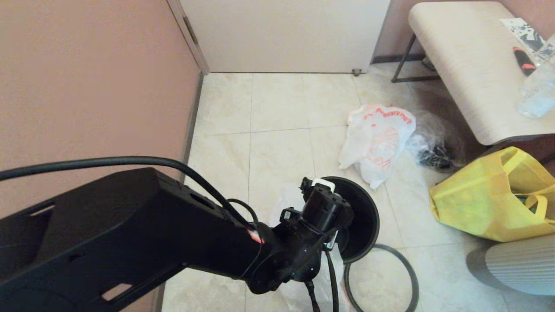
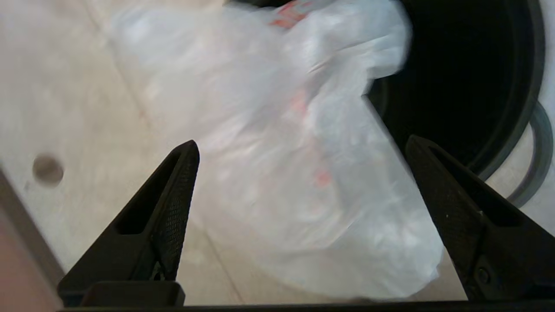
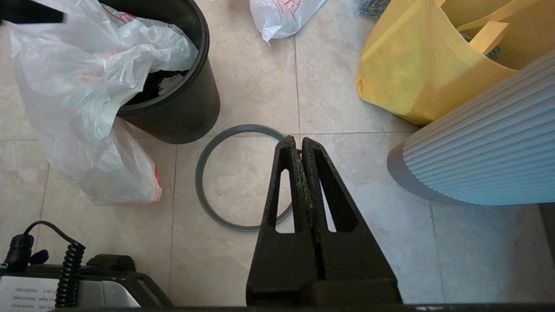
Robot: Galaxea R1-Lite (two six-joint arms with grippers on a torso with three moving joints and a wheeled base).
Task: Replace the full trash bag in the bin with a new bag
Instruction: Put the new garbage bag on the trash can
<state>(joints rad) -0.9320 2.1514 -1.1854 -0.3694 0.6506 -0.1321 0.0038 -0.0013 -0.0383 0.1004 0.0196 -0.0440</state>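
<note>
Bin (image 3: 173, 108): black, standing on the floor tiles, hoop (image 3: 243, 182) lying loose just beside it.

New bag (image 3: 82, 99): limp white plastic, draping over the bin's edge, one part inside, the rest trailing down the wall onto the floor.

Full bag (image 1: 377, 141): lying on the floor beyond the bin, well apart from it.

Left gripper (image 2: 303, 182): hovering over the new bag at the bin's edge, fingers spread wide, holding nothing.

Right gripper (image 3: 300, 145): hanging above the hoop, fingers pressed together, empty.

Risk: the thin film is sitting unevenly; a one-sided pull could drag it out or tip the light bin.
</note>
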